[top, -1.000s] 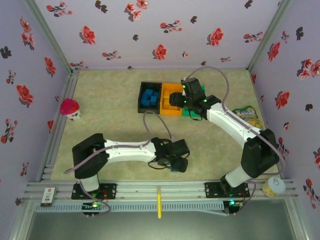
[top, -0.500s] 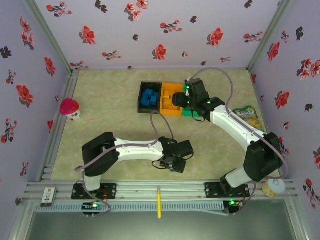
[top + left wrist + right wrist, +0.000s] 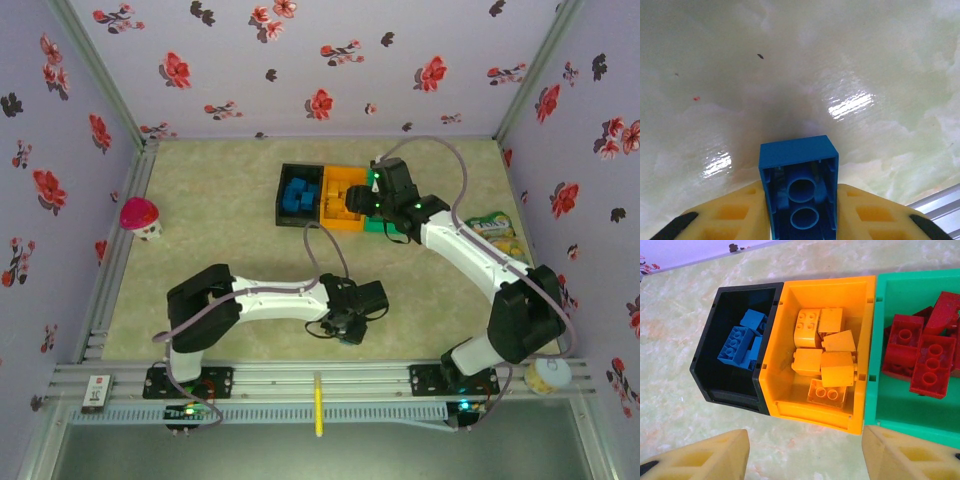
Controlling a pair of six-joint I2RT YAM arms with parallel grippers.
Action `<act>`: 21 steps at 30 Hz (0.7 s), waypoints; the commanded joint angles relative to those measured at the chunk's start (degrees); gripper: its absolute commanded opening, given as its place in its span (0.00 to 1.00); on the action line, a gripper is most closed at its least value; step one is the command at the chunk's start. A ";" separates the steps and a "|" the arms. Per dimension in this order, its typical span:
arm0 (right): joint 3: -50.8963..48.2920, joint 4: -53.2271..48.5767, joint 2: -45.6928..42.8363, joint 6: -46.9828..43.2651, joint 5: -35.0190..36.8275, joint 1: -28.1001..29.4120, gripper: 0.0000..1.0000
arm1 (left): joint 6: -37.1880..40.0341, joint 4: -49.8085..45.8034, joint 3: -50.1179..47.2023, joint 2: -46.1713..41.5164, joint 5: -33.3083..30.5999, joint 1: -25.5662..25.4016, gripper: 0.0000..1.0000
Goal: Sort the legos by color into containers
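Now the left fingers point(image 3: 725, 220) are gripping a blue lego point(image 3: 798, 190) they just closed on, ready for the black bin point(image 3: 727, 390), while the right fingers point(image 3: 900, 455) are hanging apart.

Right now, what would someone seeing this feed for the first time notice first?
At the far middle of the table, a black bin of blue bricks, an orange bin of yellow bricks and a green bin of red bricks sit side by side, the right jaws open over them. Near the front edge, the left jaws are shut on one blue brick, its hollow underside toward the wrist camera.
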 commanded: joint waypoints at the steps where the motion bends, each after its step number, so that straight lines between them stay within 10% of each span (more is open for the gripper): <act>1: -1.05 -0.09 -2.85 0.81 0.69 -0.58 0.62 | 0.71 1.41 -4.06 -3.23 -0.67 2.02 0.29; 21: -8.08 -6.34 -10.19 -0.44 -0.32 -1.33 0.60 | 28.58 -2.92 6.33 -16.27 -10.43 35.46 0.30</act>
